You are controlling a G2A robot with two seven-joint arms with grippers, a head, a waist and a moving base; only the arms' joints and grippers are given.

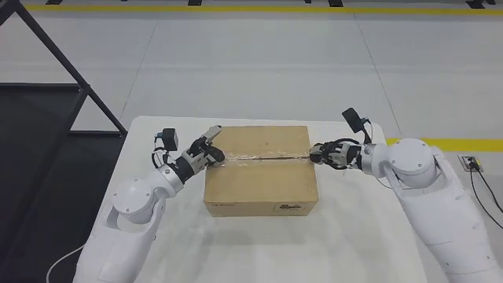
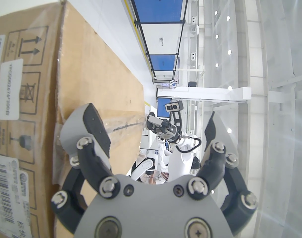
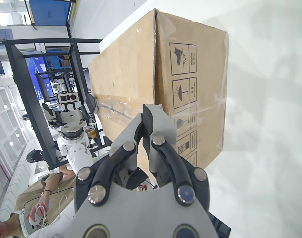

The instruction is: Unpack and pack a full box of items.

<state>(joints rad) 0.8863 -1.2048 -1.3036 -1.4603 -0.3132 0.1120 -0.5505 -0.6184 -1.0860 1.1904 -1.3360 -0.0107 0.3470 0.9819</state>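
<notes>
one brown cardboard box (image 1: 261, 171), closed, taped top seam.

Bright even overhead light, faint soft shadows

Box (image 1: 261, 169): plain brown cardboard, matt, a little frayed along the edges. Clear tape (image 1: 263, 156) over its top seam is glossy and wrinkled. The labels (image 2: 9, 89) on its side are white paper. My left end effector (image 2: 151, 112) has a grey metal plate with a dull satin finish, black plastic links and bright screws; its pads (image 2: 96, 127) are black, rubbery and dimpled. My right end effector (image 3: 146, 115) has the same finish. Surface (image 1: 354, 228): white, smooth, matt.
</notes>
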